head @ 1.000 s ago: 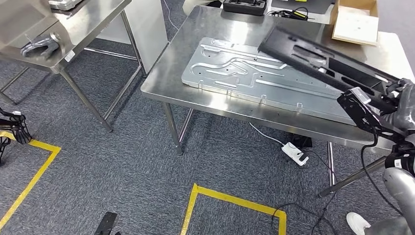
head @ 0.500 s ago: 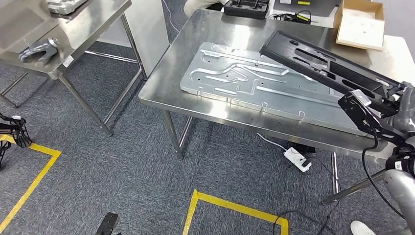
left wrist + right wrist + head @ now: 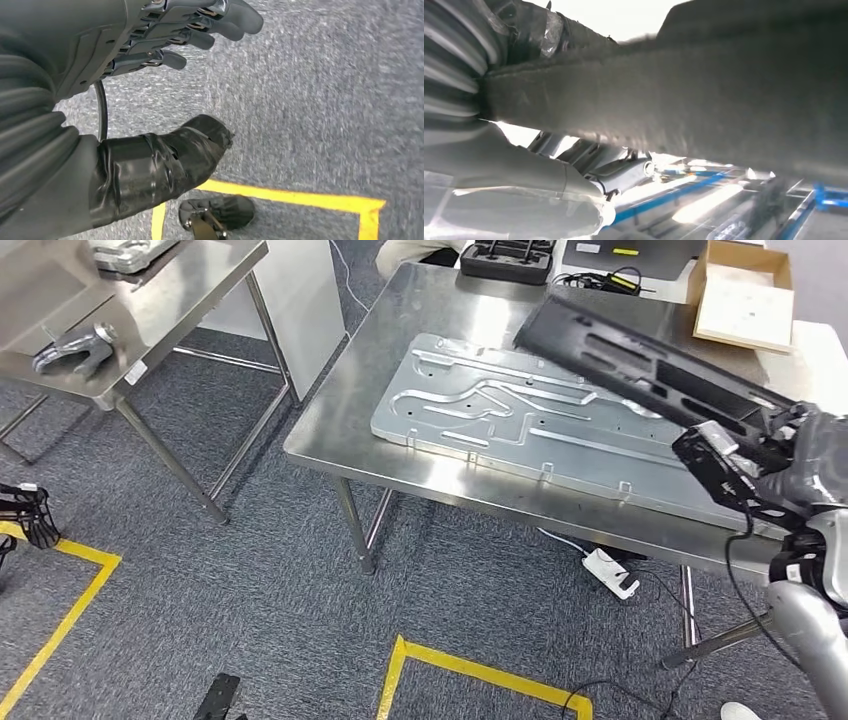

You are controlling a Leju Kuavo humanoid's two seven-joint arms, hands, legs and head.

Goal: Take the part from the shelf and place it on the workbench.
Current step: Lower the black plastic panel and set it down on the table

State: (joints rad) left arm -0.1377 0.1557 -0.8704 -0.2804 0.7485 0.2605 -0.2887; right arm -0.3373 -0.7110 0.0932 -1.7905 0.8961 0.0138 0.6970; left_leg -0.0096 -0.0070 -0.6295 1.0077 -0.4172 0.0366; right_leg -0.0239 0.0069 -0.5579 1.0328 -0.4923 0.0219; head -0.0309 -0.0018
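The right hand [image 3: 800, 455] gripped one end of a long black slotted part [image 3: 640, 365], its fingers clamped around that end near the workbench's [image 3: 420, 315] right front edge. The part slanted up and away from the hand, held in the air above the workbench, its free end reaching over the far middle of the top. Whether any of it touched the surface could not be told. In the right wrist view the part [image 3: 684, 95] ran as a dark, blurred bar across the frame, with the thumb [image 3: 529, 27] pressed against it close to the ribbed cover. Beneath the part, a large stamped silver metal panel [image 3: 500, 415] with raised channels lay flat on the workbench, stretching from the middle of the top toward the right front edge. A cardboard box [image 3: 745, 295] sat at the far right corner, and a black case [image 3: 505, 255] rested at the far edge near a black mat [image 3: 625, 252] with cables. A white power strip [image 3: 610, 572] lay on the grey carpet under the workbench, set back from yellow floor tape [image 3: 470, 665]. A second steel table [image 3: 170, 305] stood to the left, carrying a small grey metal fitting [image 3: 70, 345] near its front edge. The left hand [image 3: 165, 45] hung over the carpet, empty, its fingers [image 3: 220, 27] loosely extended and apart from the tape-wrapped thumb [image 3: 165, 155].
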